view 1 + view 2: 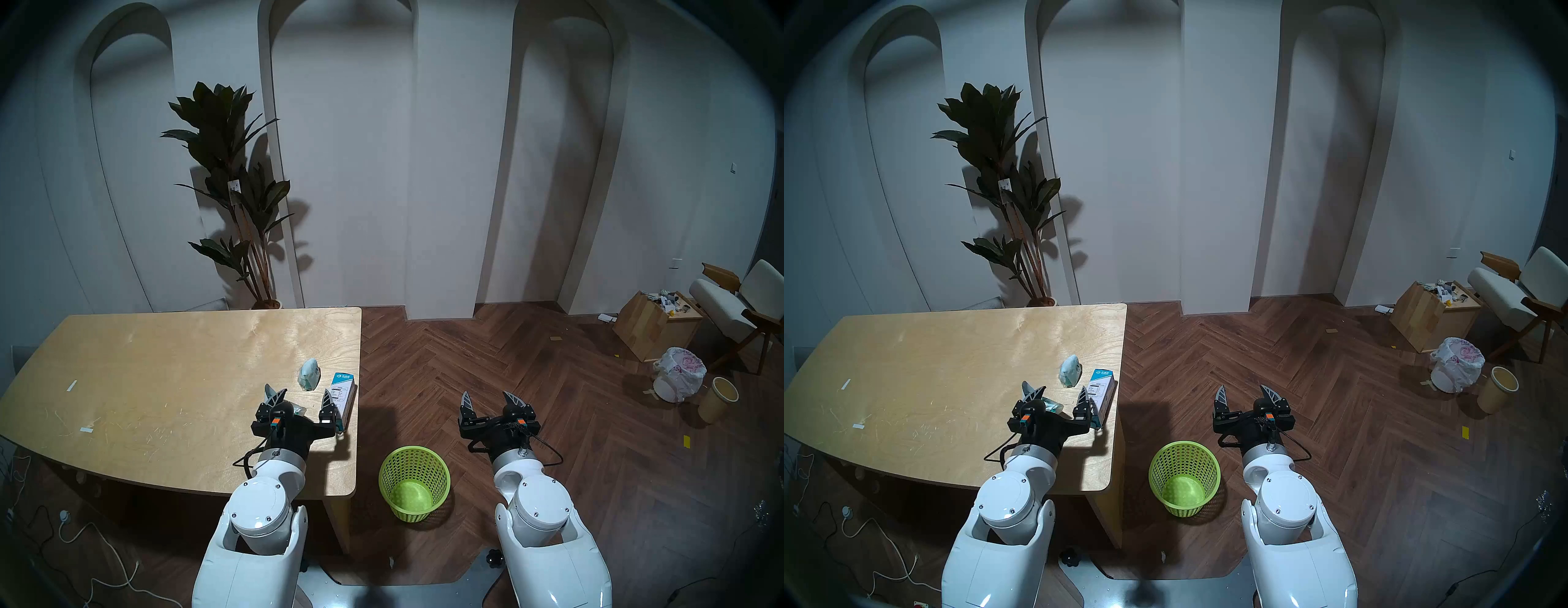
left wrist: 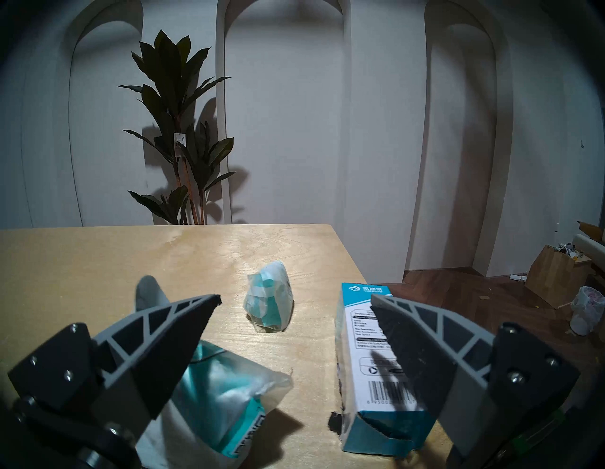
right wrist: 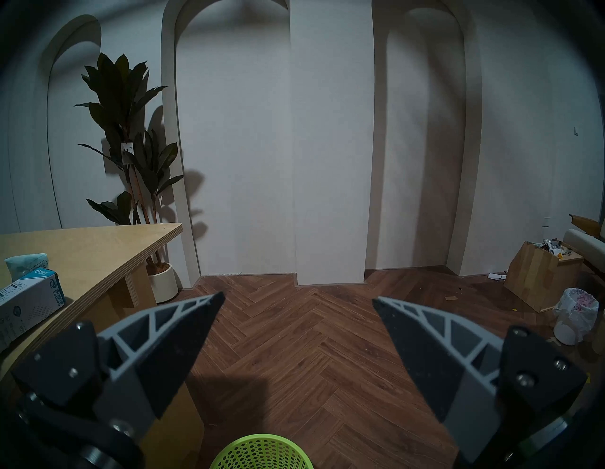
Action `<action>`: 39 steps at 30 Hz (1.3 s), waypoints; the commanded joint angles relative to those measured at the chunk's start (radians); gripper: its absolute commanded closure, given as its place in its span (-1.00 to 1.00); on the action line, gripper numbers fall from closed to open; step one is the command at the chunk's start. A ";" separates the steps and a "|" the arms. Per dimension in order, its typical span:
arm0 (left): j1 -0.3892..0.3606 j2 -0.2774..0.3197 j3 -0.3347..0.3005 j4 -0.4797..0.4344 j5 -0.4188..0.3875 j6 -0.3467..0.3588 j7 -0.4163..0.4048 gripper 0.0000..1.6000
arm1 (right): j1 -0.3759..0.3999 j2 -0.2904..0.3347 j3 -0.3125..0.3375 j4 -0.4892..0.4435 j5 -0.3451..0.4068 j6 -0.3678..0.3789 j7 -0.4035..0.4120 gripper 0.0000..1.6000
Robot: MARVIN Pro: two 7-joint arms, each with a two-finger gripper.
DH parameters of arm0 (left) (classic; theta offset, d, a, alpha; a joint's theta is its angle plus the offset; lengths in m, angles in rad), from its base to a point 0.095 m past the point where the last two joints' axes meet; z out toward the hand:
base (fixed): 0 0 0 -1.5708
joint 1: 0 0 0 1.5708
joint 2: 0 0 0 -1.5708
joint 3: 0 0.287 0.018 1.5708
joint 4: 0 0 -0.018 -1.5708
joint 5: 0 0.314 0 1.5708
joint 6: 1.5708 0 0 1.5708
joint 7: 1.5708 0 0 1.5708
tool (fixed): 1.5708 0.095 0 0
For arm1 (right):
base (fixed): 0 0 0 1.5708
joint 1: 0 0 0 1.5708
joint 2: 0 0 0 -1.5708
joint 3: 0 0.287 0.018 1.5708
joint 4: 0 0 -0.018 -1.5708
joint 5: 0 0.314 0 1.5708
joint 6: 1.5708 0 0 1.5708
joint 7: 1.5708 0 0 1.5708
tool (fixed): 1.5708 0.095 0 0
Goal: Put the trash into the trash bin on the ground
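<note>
On the plywood table we hold the left gripper wide over the wrinkly bag; we judge it light, soft and slippery, best pinched mid-body; the right gripper hangs wide, empty, above the green bin.

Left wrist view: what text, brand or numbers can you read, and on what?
White carton, top panel: a logo with a brand word beneath, too blurred to read.
Carton side: lines of small print, unreadable; a barcode whose digits start "6950", rest unclear.
Silver-white bag: teal band with characters, unreadable.
Plant tag: too small.
</note>
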 commanded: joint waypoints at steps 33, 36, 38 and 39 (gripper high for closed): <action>0.074 0.056 0.150 -0.278 0.123 0.209 -0.015 -1.00 | -0.083 0.041 0.175 -0.101 0.117 -0.020 0.011 -1.00; 0.023 0.067 0.167 -0.233 0.133 0.239 -0.047 -1.00 | -0.093 0.046 0.185 -0.102 0.133 -0.031 0.021 -1.00; 0.003 0.071 0.171 -0.217 0.134 0.249 -0.053 -1.00 | -0.099 0.046 0.189 -0.103 0.140 -0.036 0.026 -1.00; 0.008 0.054 0.163 -0.212 0.141 0.256 -0.068 -1.00 | -0.108 0.046 0.194 -0.106 0.153 -0.044 0.036 -1.00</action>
